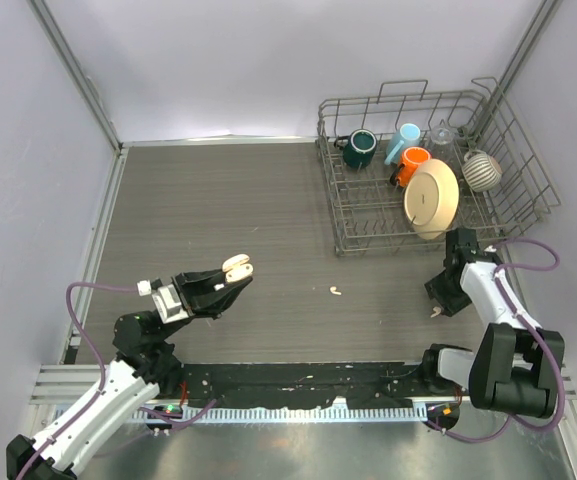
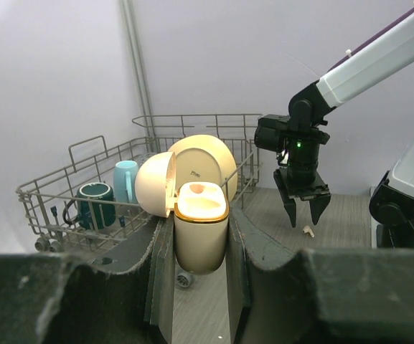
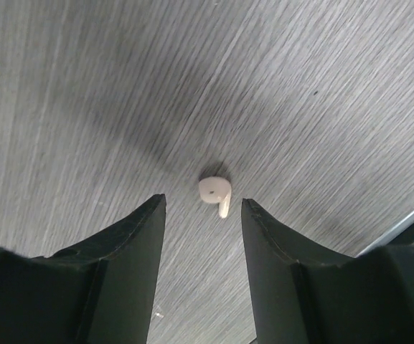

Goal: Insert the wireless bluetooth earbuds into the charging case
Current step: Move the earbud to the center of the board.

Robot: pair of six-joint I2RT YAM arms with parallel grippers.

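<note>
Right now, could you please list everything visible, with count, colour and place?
table: one, grey, under everything
dish rack: one, grey wire, far right
mug: one, dark green, rack's left
cups: two, blue and orange, rack's middle
glass: one, clear, rack's back
plate: one, cream, leaning in rack
striped mug: one, grey-white, rack's right
earbuds: two, white; one mid-table, one below right gripper
charging case: one, cream, lid open, in left gripper
left gripper: one, black, shut on charging case
right gripper: one, black, open, low over table

Cream charging case point(image 2: 201, 236), white earbud point(image 3: 214, 192), grey wood-grain table point(image 1: 218, 200), teal mug point(image 1: 360, 148).
</note>
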